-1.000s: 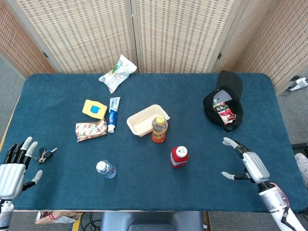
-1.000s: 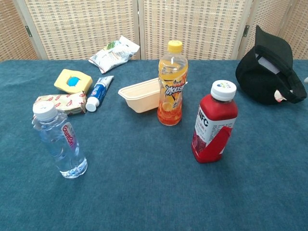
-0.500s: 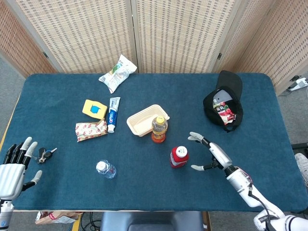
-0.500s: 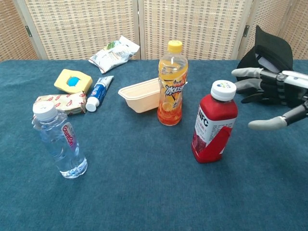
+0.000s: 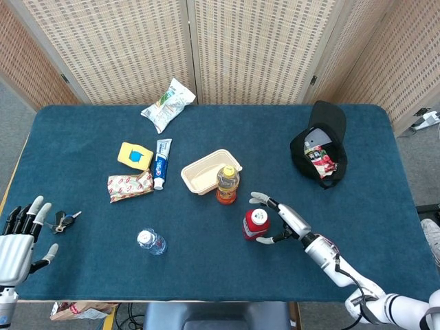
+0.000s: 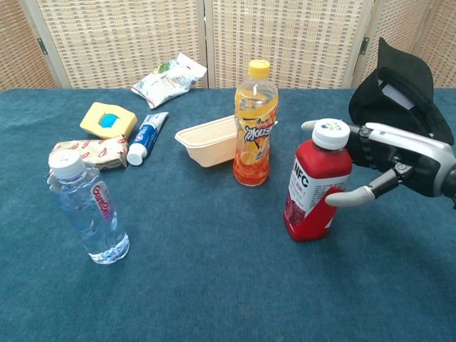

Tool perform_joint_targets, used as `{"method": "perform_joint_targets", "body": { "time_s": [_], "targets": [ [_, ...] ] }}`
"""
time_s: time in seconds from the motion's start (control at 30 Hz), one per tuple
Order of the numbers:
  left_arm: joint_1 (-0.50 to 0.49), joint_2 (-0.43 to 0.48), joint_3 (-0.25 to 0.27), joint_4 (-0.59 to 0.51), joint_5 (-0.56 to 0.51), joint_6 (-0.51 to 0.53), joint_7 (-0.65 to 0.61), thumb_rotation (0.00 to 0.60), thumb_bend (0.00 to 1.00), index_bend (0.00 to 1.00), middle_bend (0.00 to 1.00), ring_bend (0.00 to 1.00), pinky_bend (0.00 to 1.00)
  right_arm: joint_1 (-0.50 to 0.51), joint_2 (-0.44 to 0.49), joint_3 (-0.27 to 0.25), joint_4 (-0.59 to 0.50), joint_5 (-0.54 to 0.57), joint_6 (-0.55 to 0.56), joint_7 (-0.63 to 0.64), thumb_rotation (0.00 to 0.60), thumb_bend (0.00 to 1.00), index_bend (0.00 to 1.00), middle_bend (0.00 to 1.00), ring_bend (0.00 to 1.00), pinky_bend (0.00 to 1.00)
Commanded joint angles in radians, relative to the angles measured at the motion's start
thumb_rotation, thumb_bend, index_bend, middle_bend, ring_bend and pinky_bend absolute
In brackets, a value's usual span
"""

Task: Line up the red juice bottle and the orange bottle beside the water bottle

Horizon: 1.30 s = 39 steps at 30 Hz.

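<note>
The red juice bottle [image 5: 256, 224] [image 6: 313, 185] stands upright, right of centre on the blue table. My right hand [image 5: 285, 220] [image 6: 399, 160] is at its right side with fingers spread. The thumb lies against the bottle's front and the other fingers reach behind the white cap, without a closed grip. The orange bottle [image 5: 227, 184] [image 6: 254, 135] stands just behind it to the left. The clear water bottle [image 5: 151, 242] [image 6: 87, 210] stands near the front left. My left hand [image 5: 17, 240] hangs open at the table's front left corner and holds nothing.
A cream food tray [image 5: 203, 175] sits right behind the orange bottle. A black cap [image 5: 320, 144] lies at the back right. Toothpaste [image 5: 162, 163], a yellow box [image 5: 135, 156] and a snack packet [image 5: 129, 185] lie at the left, with keys [image 5: 63, 221] beside my left hand.
My right hand has swept left from the table's right side and now brackets the red juice bottle. The left hand has barely moved. No bottle has shifted.
</note>
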Motion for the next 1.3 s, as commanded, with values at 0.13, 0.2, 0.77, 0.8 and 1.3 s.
{"method": "perform_joint_targets", "body": {
  "time_s": [0.13,0.2,0.77,0.8,1.3],
  "targets": [
    [0.002,0.004,0.0,0.0,0.0,0.002,-0.004,0.6,0.26,0.07,0.0,0.04,0.01,0.021,-0.034,-0.005,0.046,0.004,0.004,0.023,0.6,0.0,0.19,0.22,0.13,0.18],
    [0.002,0.006,0.0,-0.002,0.002,0.003,-0.003,0.6,0.26,0.07,0.0,0.04,0.01,0.03,-0.046,-0.007,0.064,0.003,0.004,0.043,0.6,0.0,0.23,0.24,0.14,0.19],
    [0.002,0.018,-0.002,-0.021,0.008,0.008,0.013,0.6,0.26,0.07,0.0,0.04,0.01,0.061,-0.119,-0.021,0.162,0.011,0.04,0.115,0.6,0.32,0.56,0.47,0.35,0.34],
    [0.003,0.018,-0.002,-0.022,0.007,0.008,0.014,0.6,0.26,0.07,0.0,0.04,0.01,0.061,-0.118,-0.021,0.161,0.008,0.049,0.118,0.6,0.33,0.58,0.48,0.36,0.35],
    [0.01,0.023,0.0,-0.03,0.016,0.022,0.021,0.6,0.26,0.07,0.0,0.04,0.01,0.154,-0.127,0.006,0.035,-0.031,0.051,0.054,0.6,0.33,0.61,0.51,0.39,0.38]
  ]
}}
